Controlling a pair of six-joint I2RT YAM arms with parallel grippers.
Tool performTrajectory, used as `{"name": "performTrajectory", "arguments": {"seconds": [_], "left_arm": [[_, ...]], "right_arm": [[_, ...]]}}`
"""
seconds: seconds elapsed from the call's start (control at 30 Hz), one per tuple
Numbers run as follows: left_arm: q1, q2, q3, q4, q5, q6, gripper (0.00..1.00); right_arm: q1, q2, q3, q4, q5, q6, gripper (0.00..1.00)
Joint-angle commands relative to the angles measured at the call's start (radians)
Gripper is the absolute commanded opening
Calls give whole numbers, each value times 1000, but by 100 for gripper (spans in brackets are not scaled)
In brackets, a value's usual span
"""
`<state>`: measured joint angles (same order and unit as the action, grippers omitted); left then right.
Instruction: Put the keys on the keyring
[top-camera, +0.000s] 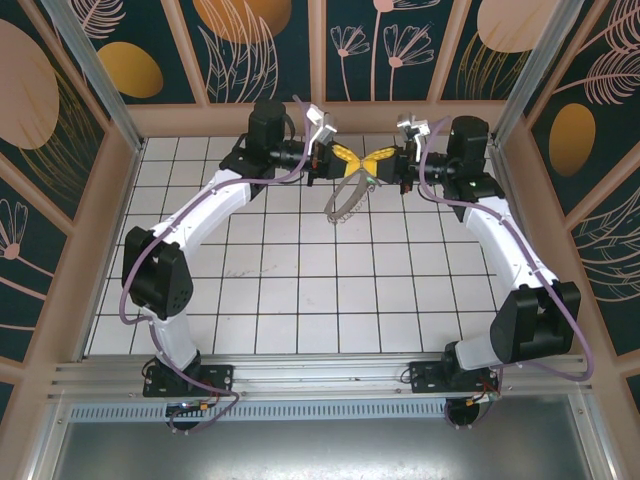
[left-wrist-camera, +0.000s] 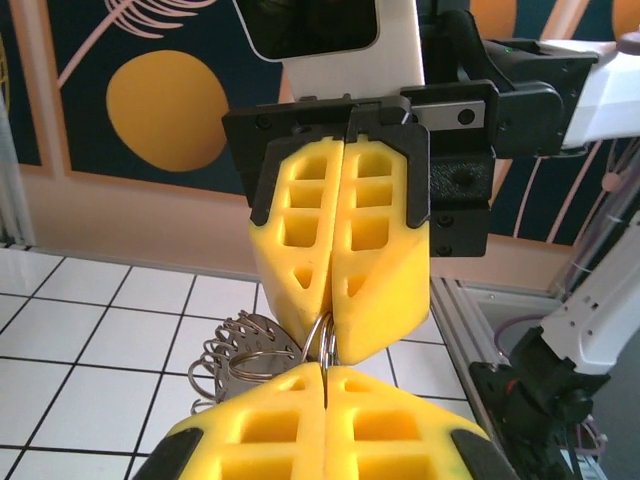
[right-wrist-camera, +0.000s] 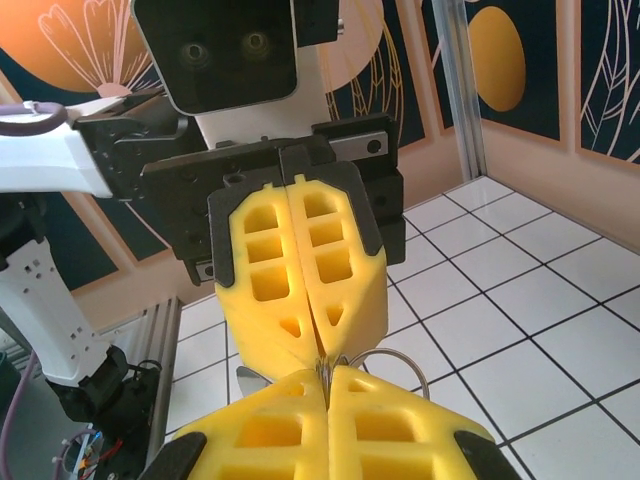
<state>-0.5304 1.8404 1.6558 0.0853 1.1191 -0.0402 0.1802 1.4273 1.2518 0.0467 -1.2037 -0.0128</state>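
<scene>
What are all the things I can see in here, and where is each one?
keyring: one, grey metal, pinched between both grippers' tips, far middle.
table: one, white tiles, under everything.
wall panels: several, dark blue with orange shapes, around the table.
rail: one, silver, near edge.
arms: two, white and black, left and right.
left gripper: one, yellow fingers, shut on the keyring.
right gripper: one, yellow fingers, shut on the keyring, facing the left.

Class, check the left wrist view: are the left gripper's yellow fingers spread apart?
No, the left gripper is shut, pinching the thin grey metal keyring.
</scene>
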Motion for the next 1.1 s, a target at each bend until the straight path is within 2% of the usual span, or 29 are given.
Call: {"name": "performTrajectory", "arguments": {"seconds": [0.0, 0.13, 0.23, 0.47, 0.6, 0.73, 1.07], "left_arm": [[-87, -44, -32, 123, -3, -49, 0], [-87, -50, -45, 140, -32, -64, 0], [-87, -56, -56, 165, -47, -79, 0], [-87, -50, -61, 172, -59, -87, 0], [-86, -50, -66, 168, -66, -86, 0], [-86, -52, -70, 165, -71, -81, 0], [-86, -49, -66, 163, -94, -81, 0]], "right_arm": [[36, -10, -17, 144, 31, 54, 1], [36, -14, -32, 177, 36, 76, 1], [36, -15, -49, 208, 41, 97, 13], [35, -24, -82, 259, 56, 126, 23], [22, -35, -102, 295, 80, 152, 39], [-14, -72, -163, 438, 105, 262, 52], [-57, -157, -272, 638, 158, 411, 56]]}}
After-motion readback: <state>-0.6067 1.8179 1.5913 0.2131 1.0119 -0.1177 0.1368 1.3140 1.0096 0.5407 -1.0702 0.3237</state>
